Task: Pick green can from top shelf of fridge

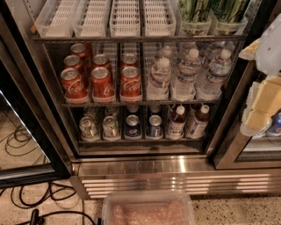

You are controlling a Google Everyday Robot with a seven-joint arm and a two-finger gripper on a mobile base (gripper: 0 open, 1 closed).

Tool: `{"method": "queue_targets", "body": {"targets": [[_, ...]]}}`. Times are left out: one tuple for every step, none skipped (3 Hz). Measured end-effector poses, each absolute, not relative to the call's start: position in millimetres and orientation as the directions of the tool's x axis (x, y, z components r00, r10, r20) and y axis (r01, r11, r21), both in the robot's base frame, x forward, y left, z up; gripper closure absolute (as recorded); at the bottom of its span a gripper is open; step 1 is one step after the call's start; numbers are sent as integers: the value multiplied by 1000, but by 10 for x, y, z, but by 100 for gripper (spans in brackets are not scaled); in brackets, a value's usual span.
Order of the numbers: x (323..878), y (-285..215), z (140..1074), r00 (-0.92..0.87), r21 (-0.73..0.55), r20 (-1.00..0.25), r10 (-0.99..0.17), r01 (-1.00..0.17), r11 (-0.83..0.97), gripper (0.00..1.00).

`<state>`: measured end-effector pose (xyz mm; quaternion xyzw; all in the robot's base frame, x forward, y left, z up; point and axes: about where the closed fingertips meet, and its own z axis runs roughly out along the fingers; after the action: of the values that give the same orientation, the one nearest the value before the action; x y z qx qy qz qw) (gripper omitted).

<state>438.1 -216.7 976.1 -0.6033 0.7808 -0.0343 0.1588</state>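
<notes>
Zero steps done — green can (195,9) sits far right on top shelf (131,39) of fridge (145,167), in clear tub (195,28). Hand (262,107) hangs off to the right, well apart — it's open and not holding anything. Reach, grasp, lift left.

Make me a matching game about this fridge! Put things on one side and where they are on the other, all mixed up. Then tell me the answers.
Things:
1. green can
2. red cola cans
3. water bottles
4. gripper

Places:
A. middle shelf, left side
B. right edge of the view, in front of the fridge
C. top shelf, right end
D. middle shelf, right side

Pairs: 1-C, 2-A, 3-D, 4-B
</notes>
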Motion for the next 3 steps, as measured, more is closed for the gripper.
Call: {"method": "queue_targets", "body": {"targets": [[4382, -2166, 9761, -222, -245, -207, -953, -931, 270, 0], [4465, -2085, 9779, -228, -283, -283, -932, -908, 308, 0], [4380, -1951, 9759, -307, -290, -427, -850, -844, 451, 0]]}}
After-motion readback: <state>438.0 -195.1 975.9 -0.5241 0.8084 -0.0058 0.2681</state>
